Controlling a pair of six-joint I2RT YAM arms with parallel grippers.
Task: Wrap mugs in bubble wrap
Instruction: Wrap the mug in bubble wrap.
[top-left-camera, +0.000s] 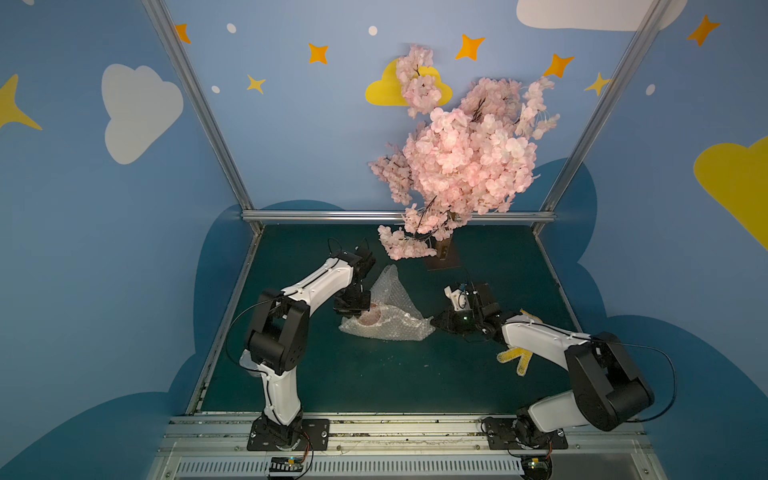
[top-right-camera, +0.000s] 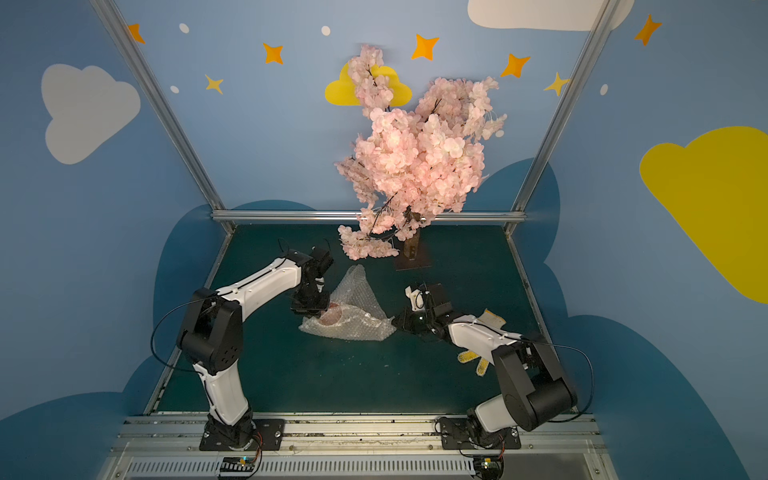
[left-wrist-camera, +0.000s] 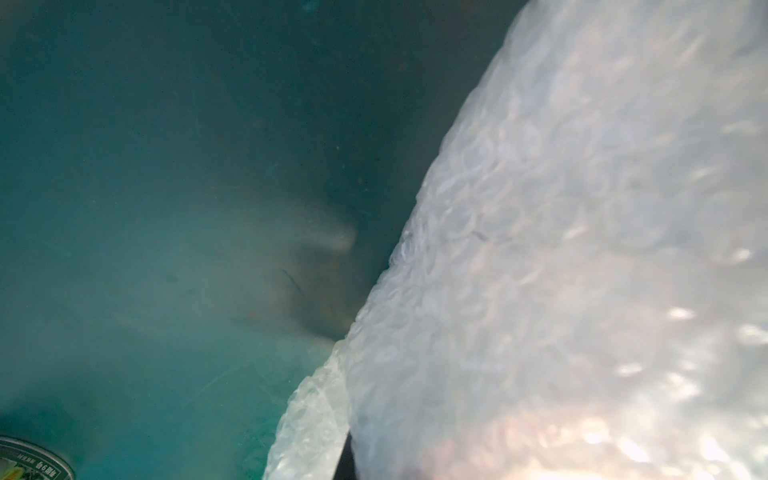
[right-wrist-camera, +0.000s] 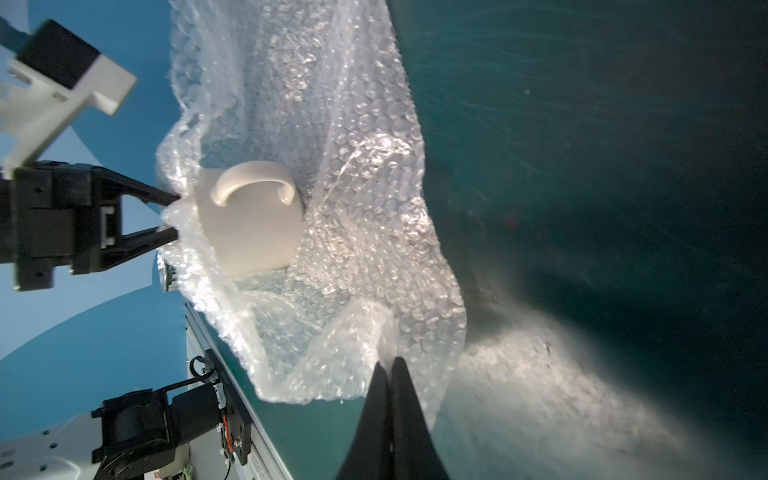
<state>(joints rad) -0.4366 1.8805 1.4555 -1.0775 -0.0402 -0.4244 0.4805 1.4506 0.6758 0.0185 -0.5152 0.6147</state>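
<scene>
The mug (right-wrist-camera: 249, 220) lies on its side on the bubble wrap (right-wrist-camera: 340, 174), white handle showing. In both top views its red inside (top-left-camera: 371, 318) (top-right-camera: 332, 316) glows through the crumpled bubble wrap (top-left-camera: 395, 322) (top-right-camera: 357, 326), one flap of which stands up behind it. My left gripper (right-wrist-camera: 175, 216) (top-left-camera: 360, 312) (top-right-camera: 321, 311) is pinched on the bubble wrap at the mug's rim, fingertips buried in the plastic. In the left wrist view the bubble wrap (left-wrist-camera: 582, 249) fills most of the picture. My right gripper (right-wrist-camera: 390, 359) (top-left-camera: 434, 322) (top-right-camera: 394, 322) is shut on the sheet's right corner.
A pink blossom tree (top-left-camera: 457, 166) stands on a dark base (top-left-camera: 442, 254) at the back. A yellow-and-white glove (top-left-camera: 515, 359) lies under my right arm. A round printed tin (left-wrist-camera: 33, 459) sits on the green mat (top-left-camera: 374, 374) beside the wrap. Metal rails edge the mat.
</scene>
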